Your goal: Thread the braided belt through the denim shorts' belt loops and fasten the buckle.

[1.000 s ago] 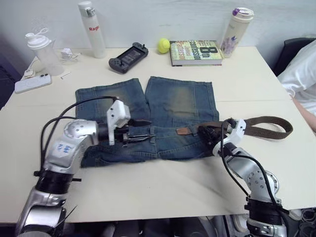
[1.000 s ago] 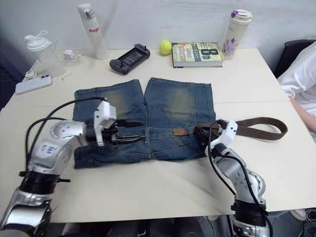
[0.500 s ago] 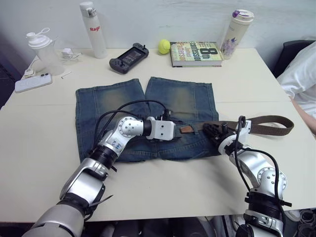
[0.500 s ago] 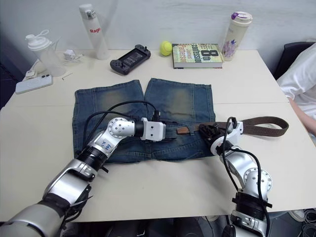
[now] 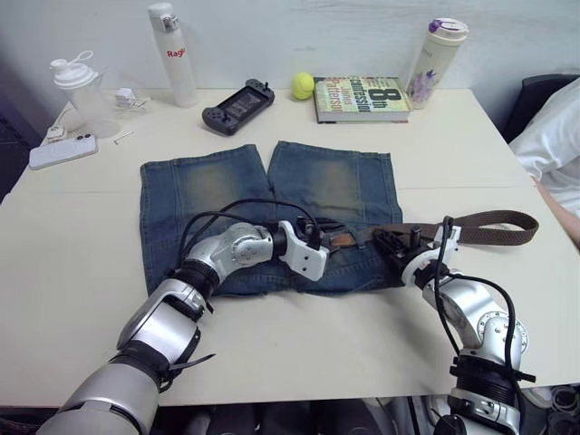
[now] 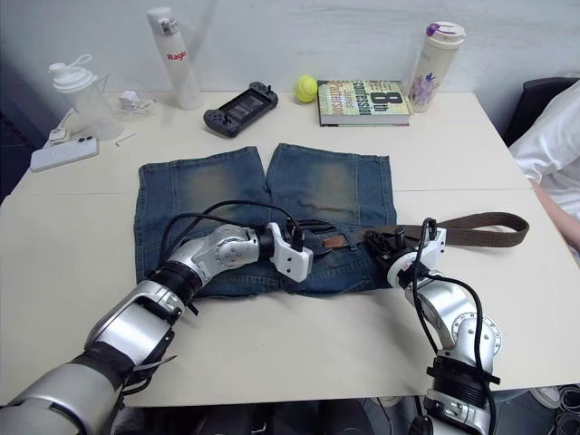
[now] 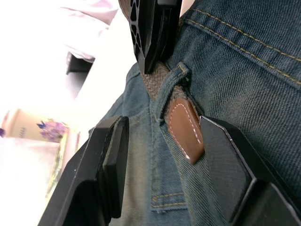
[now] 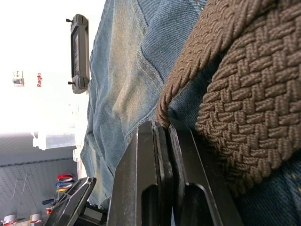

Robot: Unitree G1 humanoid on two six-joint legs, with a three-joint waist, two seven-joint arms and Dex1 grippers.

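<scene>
The denim shorts [image 5: 227, 186] lie flat on the table, waistband toward me. The braided belt [image 5: 494, 227] runs from the right along the waistband and doubles back past the shorts' right edge. Its brown leather tip [image 7: 186, 132] comes out from under a belt loop [image 7: 171, 80] right of the waistband's middle. My left gripper [image 7: 164, 127] is open, one finger on each side of that tip. My right gripper [image 5: 391, 243] is shut on the braided belt [image 8: 235, 94] at the right of the waistband. The buckle is hidden.
Along the far edge of the table [image 5: 82, 272] stand a white bottle [image 5: 170, 54], a shaker [image 5: 80, 91], a phone [image 5: 62, 150], a game controller [image 5: 236, 98], a yellow ball [image 5: 302, 85], a book [image 5: 361, 96] and a floral tumbler [image 5: 435, 59]. A person's white sleeve [image 5: 555, 136] shows at the right.
My left arm has reached right along the waistband from the shorts' left side to the belt's leather tip. The right gripper has stayed on the belt.
</scene>
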